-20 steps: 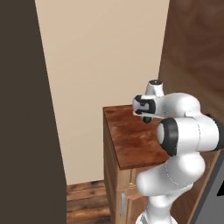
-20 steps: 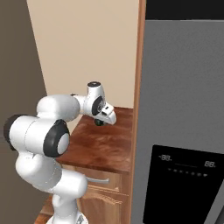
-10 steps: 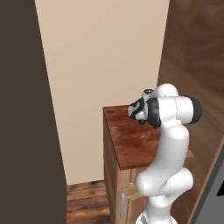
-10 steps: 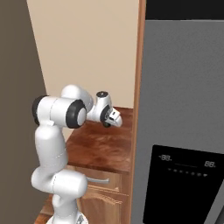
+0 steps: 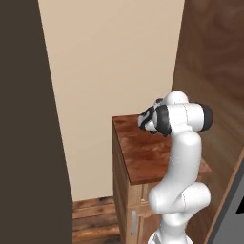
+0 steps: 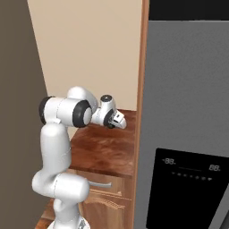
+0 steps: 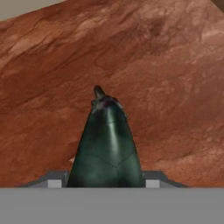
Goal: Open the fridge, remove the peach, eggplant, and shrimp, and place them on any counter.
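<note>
Since earlier: arm swung upright, frame centre | gripper (image 7: 106, 175) clasps eggplant (image 7: 106, 144) | we see counter (image 7: 166, 65) behind it

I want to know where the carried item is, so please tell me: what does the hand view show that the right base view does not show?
The hand view alone shows a dark, near-black glossy eggplant clamped between the hand's fingers, its pointed tip aimed at the worktop. The right base view alone shows the tall grey fridge with its black dispenser panel, its door closed, and the white arm. Both show the glossy reddish-brown wood counter beneath the hand.
</note>
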Motion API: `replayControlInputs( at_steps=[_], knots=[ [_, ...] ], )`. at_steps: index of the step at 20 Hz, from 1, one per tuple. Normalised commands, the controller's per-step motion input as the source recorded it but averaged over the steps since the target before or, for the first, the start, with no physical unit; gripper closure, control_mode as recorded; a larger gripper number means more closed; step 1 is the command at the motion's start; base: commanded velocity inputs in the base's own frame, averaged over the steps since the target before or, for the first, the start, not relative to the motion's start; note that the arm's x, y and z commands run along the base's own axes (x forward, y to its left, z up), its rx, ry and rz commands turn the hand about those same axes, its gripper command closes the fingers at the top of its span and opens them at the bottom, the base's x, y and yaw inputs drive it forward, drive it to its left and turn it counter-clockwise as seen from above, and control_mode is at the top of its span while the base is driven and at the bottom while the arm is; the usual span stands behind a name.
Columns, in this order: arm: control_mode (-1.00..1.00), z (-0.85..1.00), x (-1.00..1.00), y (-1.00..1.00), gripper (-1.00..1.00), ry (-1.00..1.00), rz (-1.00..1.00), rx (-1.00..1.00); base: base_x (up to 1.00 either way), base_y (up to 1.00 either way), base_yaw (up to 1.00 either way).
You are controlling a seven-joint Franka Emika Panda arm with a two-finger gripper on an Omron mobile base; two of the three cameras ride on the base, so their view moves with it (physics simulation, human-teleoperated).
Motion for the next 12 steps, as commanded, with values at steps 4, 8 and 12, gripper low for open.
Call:
replayControlInputs(
  at_steps=[4, 8, 12],
  knots=[
    [-1.00, 0.21, -0.11, 0.06, -1.00, -0.05, 0.00, 0.00, 0.00, 0.00, 0.00],
    [-1.00, 0.53, -0.05, 0.22, -1.00, 0.00, 0.00, -0.02, 0.00, 0.00, 0.00],
    [-1.00, 0.97, -0.84, 0.19, -1.00, 0.00, 0.00, 0.00, 0.00, 0.00, 0.00]
  ],
)
